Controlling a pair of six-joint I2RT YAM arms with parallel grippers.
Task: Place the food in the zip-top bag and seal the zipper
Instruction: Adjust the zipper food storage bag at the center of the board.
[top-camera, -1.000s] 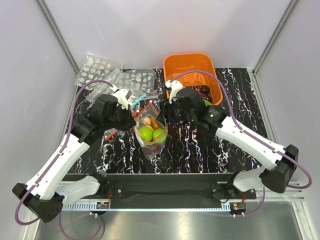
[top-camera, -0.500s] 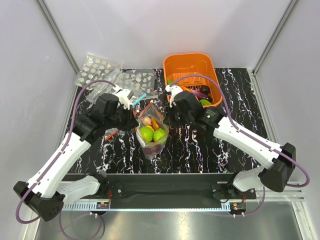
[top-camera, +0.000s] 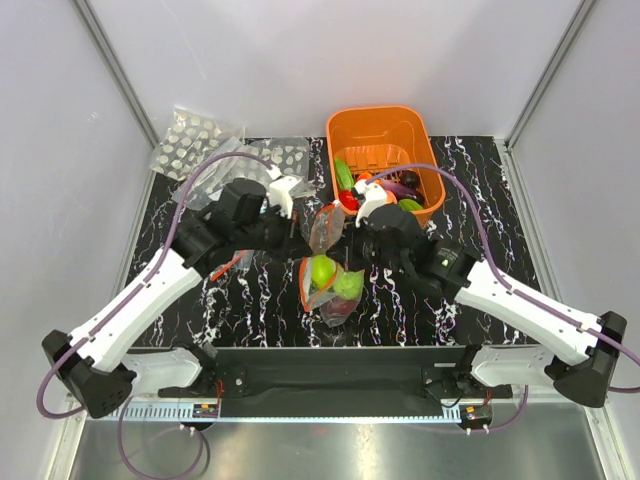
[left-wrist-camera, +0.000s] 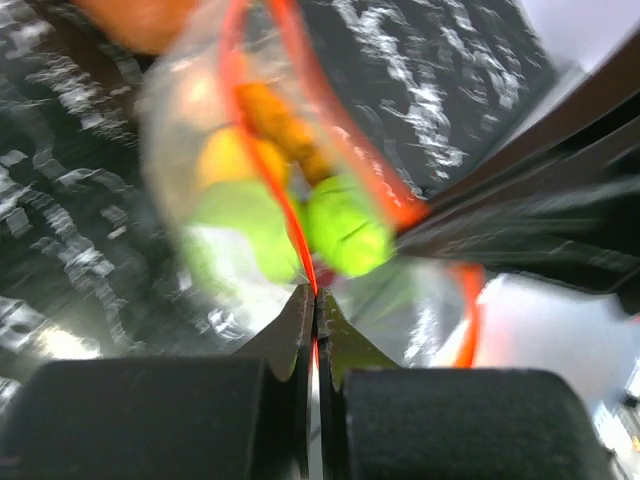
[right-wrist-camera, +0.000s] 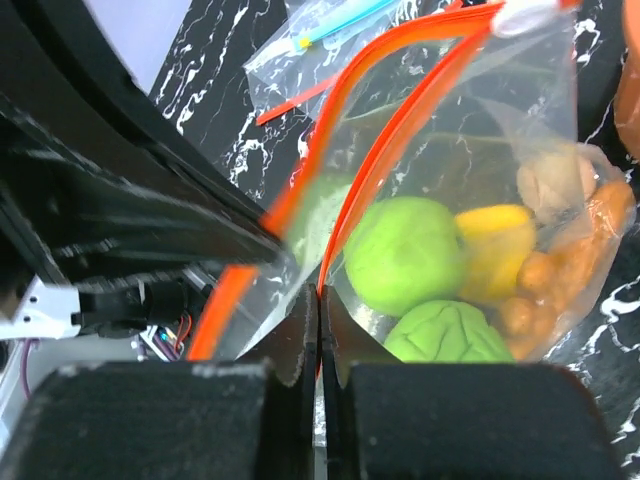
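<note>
Clamped shut on the zipper (right-wrist-camera: 325, 115): left jaws and right jaws alike, thin red-orange strip pinched between each pair. Bag (top-camera: 330, 285) held up between the two arms over the middle of the desk (top-camera: 480, 190), near the orange basket (top-camera: 380, 125). Inside: a green apple, a small green cabbage, yellow and orange pieces.

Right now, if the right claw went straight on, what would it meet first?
The right claw pinches the zipper; beyond it, probably the green apple inside the zip-top bag.
</note>
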